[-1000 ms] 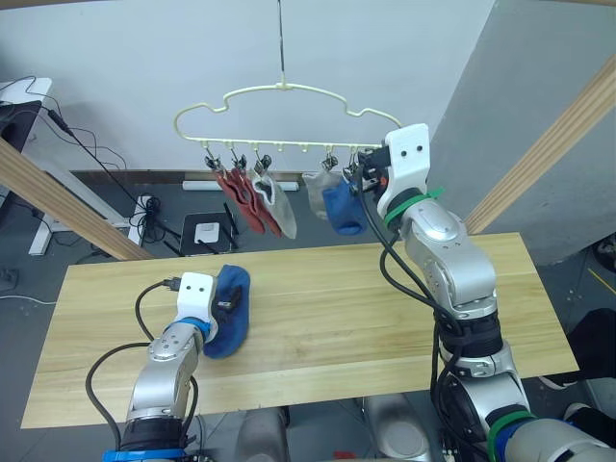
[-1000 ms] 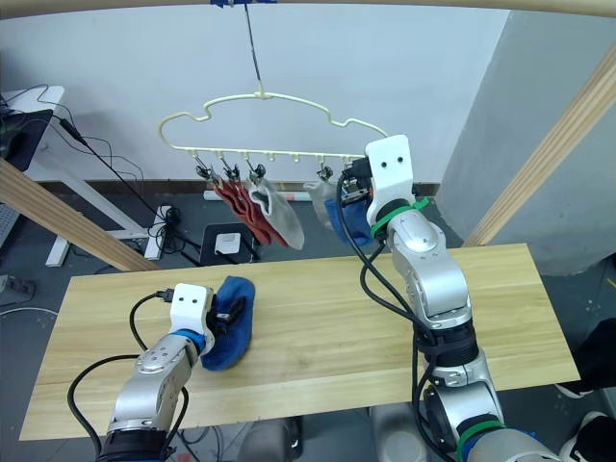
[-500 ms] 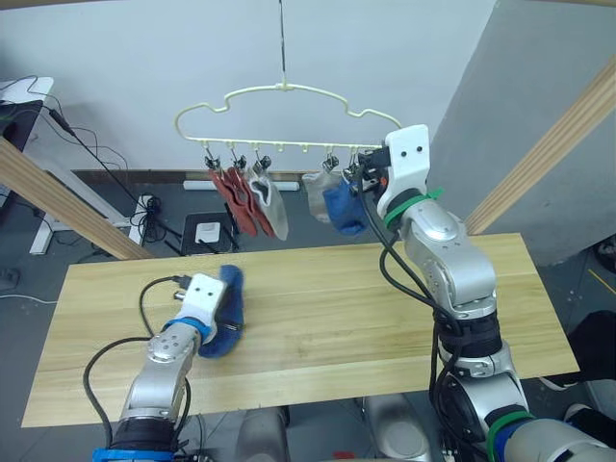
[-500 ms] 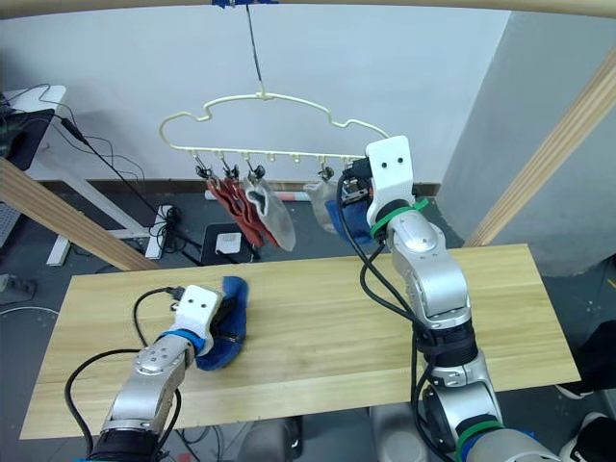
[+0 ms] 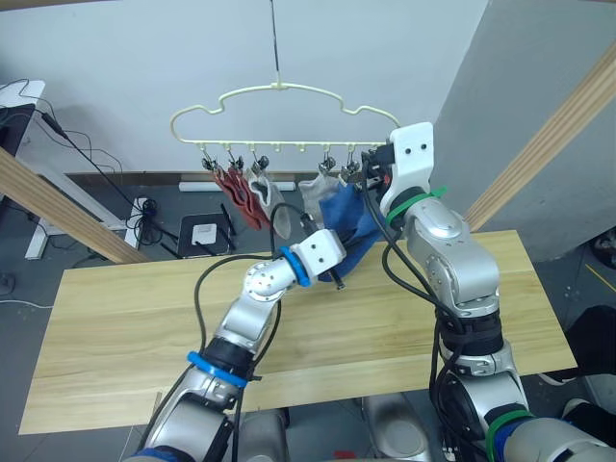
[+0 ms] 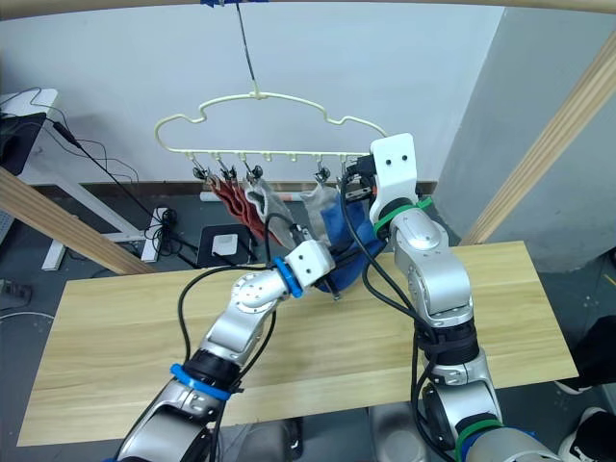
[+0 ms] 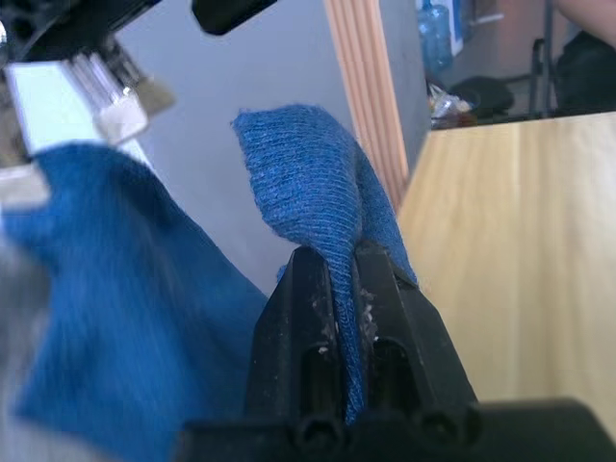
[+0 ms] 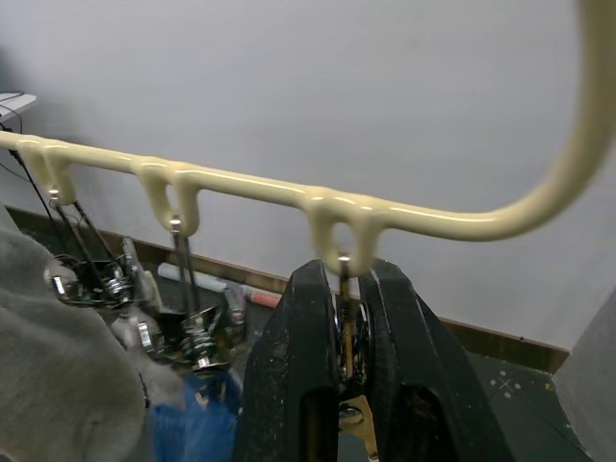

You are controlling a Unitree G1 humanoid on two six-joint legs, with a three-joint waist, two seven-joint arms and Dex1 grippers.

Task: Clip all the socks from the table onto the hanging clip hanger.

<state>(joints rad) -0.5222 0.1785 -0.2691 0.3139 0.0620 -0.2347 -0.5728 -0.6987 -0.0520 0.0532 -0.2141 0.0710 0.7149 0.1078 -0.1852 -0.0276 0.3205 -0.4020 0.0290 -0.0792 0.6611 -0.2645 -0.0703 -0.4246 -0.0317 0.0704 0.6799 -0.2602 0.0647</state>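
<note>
Blue sock (image 7: 318, 183) pinched between the closed fingers of the left gripper (image 7: 346, 279), fabric running down through the narrow slot between the two black pads and folding over above them in a rounded ribbed lobe. Held in the air above the far edge of the table (image 5: 125, 318), just below the right end of the clip hanger (image 5: 279, 96) and touching a second blue sock (image 6: 332, 226) already hanging there. Right gripper (image 8: 346, 318) raised at the hanger's right end, fingers closed on the last metal clip (image 8: 348, 332) (the one under the outermost loop of the pale yellow wire).

Little room around the held sock: hanging blue sock and a light grey sock (image 5: 316, 197) directly behind it, right arm close on one side. Further along the row, another light grey sock (image 5: 262, 188) and two brick red socks (image 5: 231, 188), bunched together on the left clips. Two loops between the groups bare. Tabletop below open on both sides. Slanted wooden poles (image 5: 58, 207) flanking the table, well apart from the hanger.

Held sock deep blue, fine ribbed knit, soft and creased at the pinch.
</note>
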